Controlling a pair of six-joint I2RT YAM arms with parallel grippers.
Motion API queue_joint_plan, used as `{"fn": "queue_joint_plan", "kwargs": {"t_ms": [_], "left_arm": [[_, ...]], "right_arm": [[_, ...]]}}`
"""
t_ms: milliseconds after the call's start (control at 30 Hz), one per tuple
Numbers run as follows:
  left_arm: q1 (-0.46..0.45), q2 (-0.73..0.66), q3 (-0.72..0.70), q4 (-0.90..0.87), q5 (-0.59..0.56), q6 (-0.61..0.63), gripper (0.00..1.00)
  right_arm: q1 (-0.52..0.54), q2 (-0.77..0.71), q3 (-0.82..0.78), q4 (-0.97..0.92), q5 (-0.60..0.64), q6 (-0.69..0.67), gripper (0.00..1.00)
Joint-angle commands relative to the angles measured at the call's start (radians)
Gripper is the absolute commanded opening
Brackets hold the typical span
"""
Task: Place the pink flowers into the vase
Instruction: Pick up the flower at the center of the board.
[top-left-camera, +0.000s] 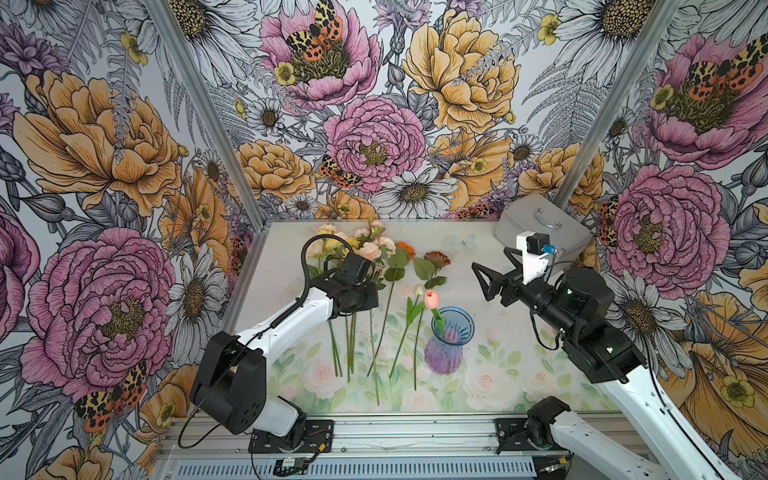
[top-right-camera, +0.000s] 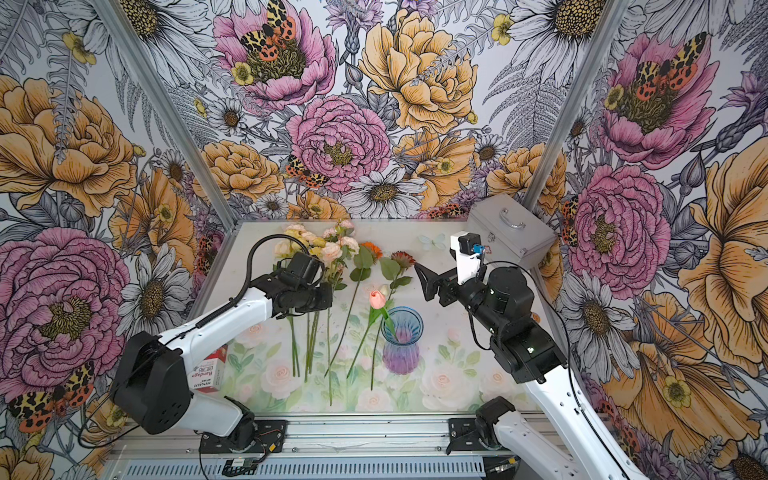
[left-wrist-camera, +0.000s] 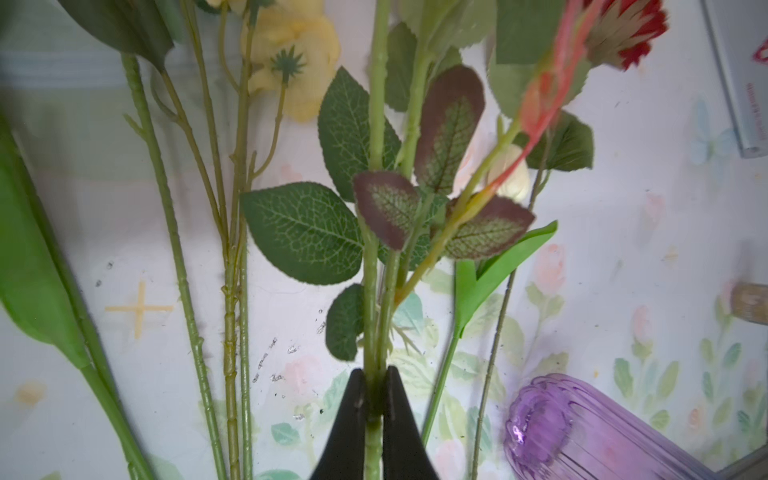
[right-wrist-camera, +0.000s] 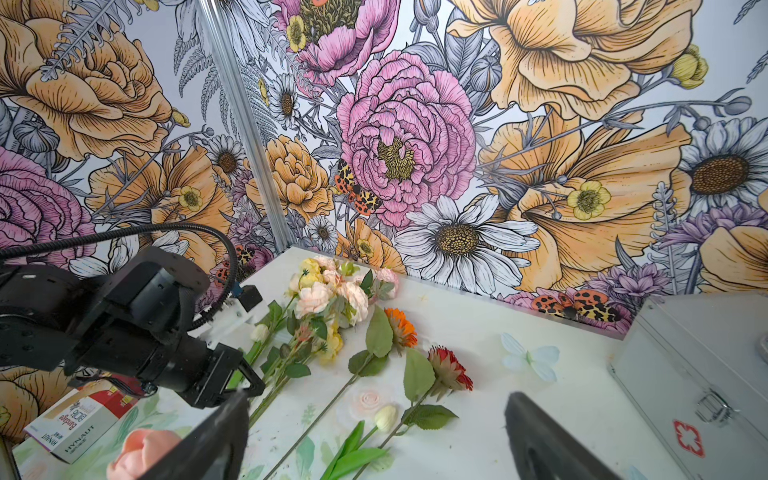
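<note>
The vase, blue at the rim and purple below, stands upright on the table's right half. A salmon-pink tulip leans out of it. The other pink flowers have their blooms bunched at the back of the table. My left gripper is shut on their green stems, left of the vase. The wrist body hides its jaws in both top views. My right gripper hovers open and empty above the table, behind and to the right of the vase.
Yellow blooms, an orange flower, a dark red one and a white tulip bud lie beside the pink ones. A metal case fills the back right corner. A bandage box lies under my left arm.
</note>
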Motion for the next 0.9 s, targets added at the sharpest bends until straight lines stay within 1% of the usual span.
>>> {"fn": "queue_joint_plan", "kwargs": {"t_ms": [0,167,300,433,533,700,867], "left_arm": [[0.04,-0.057,0.087,0.019,0.063,0.06,0.0],[0.091,-0.057,0.243,0.02,0.086,0.159,0.0],[0.121,-0.014,0.407,0.019,0.11,0.253,0.0],[0.147,0.044,0.567,0.019,0.178,0.318,0.0],[0.16,0.076,0.654,0.019,0.239,0.36,0.0],[0.184,0.111,0.753,0.018,0.359,0.431,0.0],[0.199,0.114,0.791,0.021,0.429,0.478,0.0]], "right_arm": [[-0.005,0.011,0.045,0.009,-0.005,-0.012,0.97],[-0.006,0.035,0.069,0.019,-0.028,-0.012,0.97],[-0.006,0.067,0.099,0.031,-0.065,-0.012,0.97],[-0.006,0.111,0.141,0.05,-0.114,-0.012,0.96],[-0.006,0.156,0.192,0.062,-0.16,-0.005,0.96],[-0.005,0.252,0.278,0.118,-0.234,0.015,0.95],[-0.003,0.381,0.386,0.179,-0.308,0.044,0.93]]}}
